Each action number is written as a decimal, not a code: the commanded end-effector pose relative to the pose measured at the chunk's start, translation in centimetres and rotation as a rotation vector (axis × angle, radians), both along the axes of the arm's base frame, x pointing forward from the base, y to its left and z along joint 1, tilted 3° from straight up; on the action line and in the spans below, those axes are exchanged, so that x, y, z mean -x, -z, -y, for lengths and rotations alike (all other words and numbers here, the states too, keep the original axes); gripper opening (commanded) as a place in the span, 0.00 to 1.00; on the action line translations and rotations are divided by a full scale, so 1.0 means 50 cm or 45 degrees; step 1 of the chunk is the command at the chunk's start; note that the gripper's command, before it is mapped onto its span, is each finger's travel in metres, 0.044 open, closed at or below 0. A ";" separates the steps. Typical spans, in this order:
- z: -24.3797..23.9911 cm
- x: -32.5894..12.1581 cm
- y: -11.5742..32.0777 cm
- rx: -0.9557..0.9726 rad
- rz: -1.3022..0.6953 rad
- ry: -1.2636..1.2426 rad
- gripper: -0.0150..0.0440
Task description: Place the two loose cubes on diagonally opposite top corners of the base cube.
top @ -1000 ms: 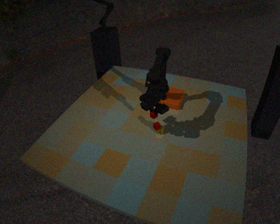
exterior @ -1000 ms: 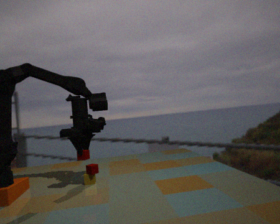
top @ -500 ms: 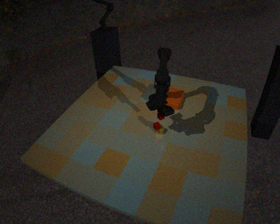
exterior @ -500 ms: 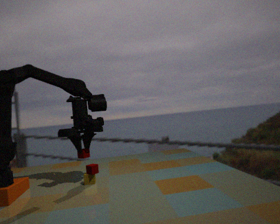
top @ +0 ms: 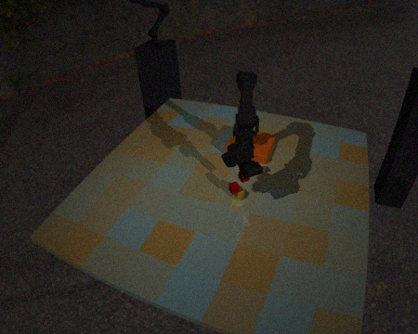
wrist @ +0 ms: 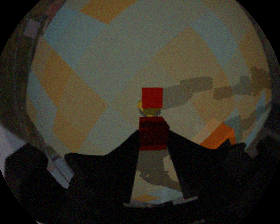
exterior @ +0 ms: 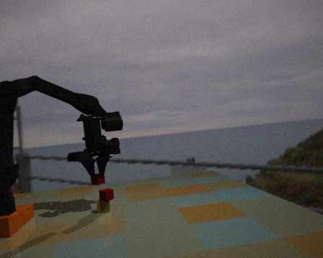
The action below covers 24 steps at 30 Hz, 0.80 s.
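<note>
The yellow base cube (top: 240, 195) (exterior: 103, 206) (wrist: 140, 105) stands on the table. One red cube (top: 234, 187) (exterior: 106, 194) (wrist: 152, 98) rests on top of it, set off toward one corner and looking level. My gripper (top: 244, 174) (exterior: 97, 175) (wrist: 152, 132) is shut on the other red cube (top: 244, 179) (exterior: 98, 180) (wrist: 153, 138). It holds that cube in the air, higher than the placed cube and to its left in the exterior view. In the wrist view the two red cubes appear close together, and the held cube hides part of the base cube.
The arm's orange base block (top: 266, 149) (exterior: 18, 219) (wrist: 220, 135) stands behind the cubes on the patchwork table (top: 181, 288) (exterior: 161, 229). Arm shadows fall around the cubes. Dark pillars (top: 159, 70) (top: 406, 139) stand beyond the table edges.
</note>
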<state>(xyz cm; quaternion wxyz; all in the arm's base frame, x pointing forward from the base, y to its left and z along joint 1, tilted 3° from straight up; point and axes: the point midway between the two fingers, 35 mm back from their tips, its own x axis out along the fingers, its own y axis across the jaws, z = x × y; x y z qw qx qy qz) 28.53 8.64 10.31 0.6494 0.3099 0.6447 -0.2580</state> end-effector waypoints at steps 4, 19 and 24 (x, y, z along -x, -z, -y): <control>0.001 0.008 0.037 0.001 -0.020 0.011 0.43; -0.001 0.007 0.053 0.001 -0.020 0.009 0.43; -0.003 0.005 0.077 0.001 -0.019 0.007 0.43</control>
